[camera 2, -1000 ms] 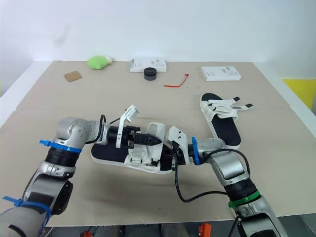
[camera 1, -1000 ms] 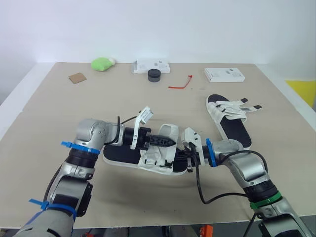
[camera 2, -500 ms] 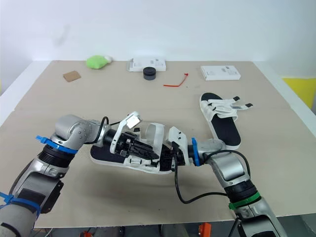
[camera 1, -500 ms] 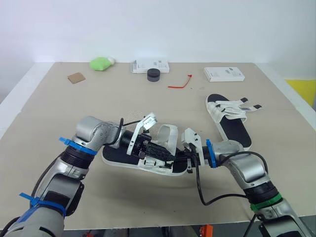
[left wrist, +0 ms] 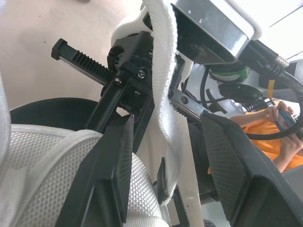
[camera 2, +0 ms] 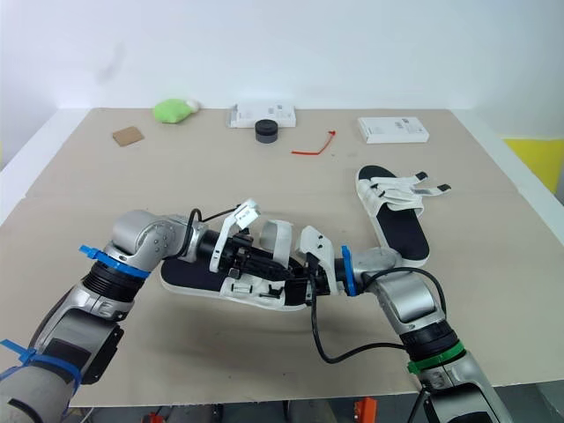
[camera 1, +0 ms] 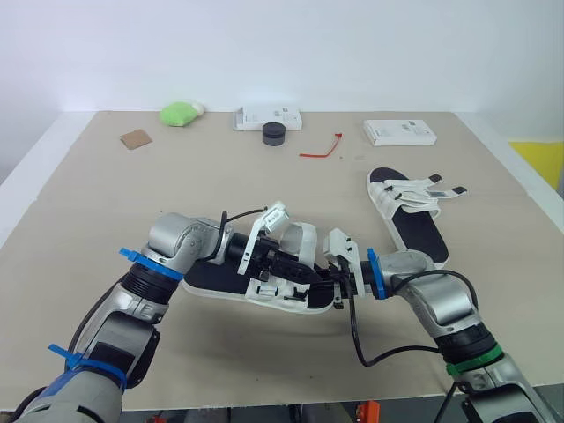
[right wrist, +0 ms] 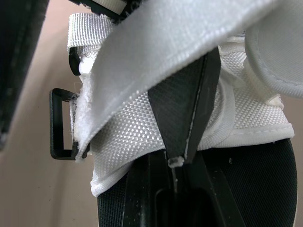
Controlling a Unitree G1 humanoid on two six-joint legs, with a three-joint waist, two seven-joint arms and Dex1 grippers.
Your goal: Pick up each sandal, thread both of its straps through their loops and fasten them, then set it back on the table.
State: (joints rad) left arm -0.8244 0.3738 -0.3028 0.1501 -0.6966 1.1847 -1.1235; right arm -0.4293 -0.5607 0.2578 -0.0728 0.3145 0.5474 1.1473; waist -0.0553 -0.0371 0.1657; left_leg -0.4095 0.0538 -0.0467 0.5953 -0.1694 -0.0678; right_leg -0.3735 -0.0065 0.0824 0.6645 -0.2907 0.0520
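A lab: plain white wall [camera 1: 370, 44], prop-strewn test table [camera 1: 79, 211].

bench [camera 1: 106, 203]: matt beige board, smooth, like cardboard
near sandal [camera 1: 207, 275]: matt black footbed, white rim
strap [left wrist: 165, 71]: white woven cloth webbing, finely ribbed, matt
upper band [right wrist: 156, 137]: coarser white weave, edge bound and stitched
loop [right wrist: 59, 124]: smooth black, looks like plastic
left gripper [left wrist: 166, 123]: jaws of matt black plastic, inner faces finely cross-hatched
right gripper [right wrist: 191, 104]: jaws of smooth matt black plastic
left arm [camera 1: 172, 236]: silvery metal, soft sheen
far sandal [camera 1: 421, 233]: matt black footbed, white cloth straps
box [camera 1: 401, 132]: white card, matt
red tie [camera 1: 322, 150]: thin, looks like plastic
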